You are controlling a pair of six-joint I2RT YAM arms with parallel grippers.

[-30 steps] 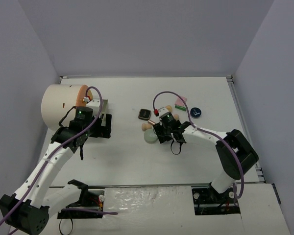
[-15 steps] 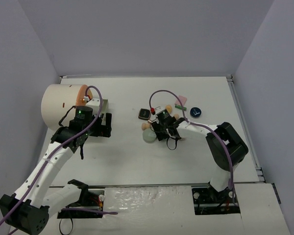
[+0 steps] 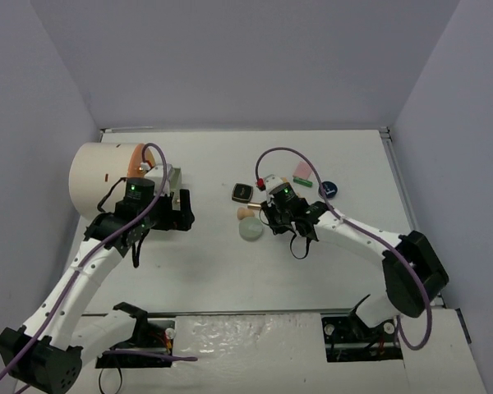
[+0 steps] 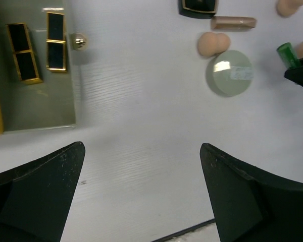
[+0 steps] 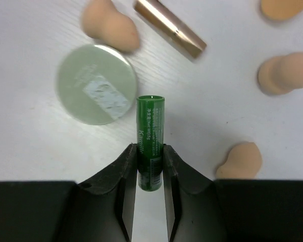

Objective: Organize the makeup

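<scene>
White worktop (image 3: 230, 263) enclosed by pale grey walls (image 3: 246, 66), shown from above and from both my wrists. My right jaws are clenched on the green tube (image 5: 151, 146), one finger on each side of its lower half; whether the tube rests on the worktop or is lifted, I cannot tell. Just beside its free end lies the pale green disc (image 5: 97, 83). Around the tube lie four peach sponges (image 5: 109, 23) and a rose-gold stick (image 5: 169, 26). Farther back in the top view are the black square compact (image 3: 242, 192), the pink square pad (image 3: 302, 171) and the dark round compact (image 3: 328, 189). My left jaws are released, spread wide over bare worktop with nothing between them, near the cream cylinder (image 3: 99, 176). Beside them a grey-green tray (image 4: 45, 101) carries two black-and-gold lipsticks (image 4: 56, 40), side by side.
</scene>
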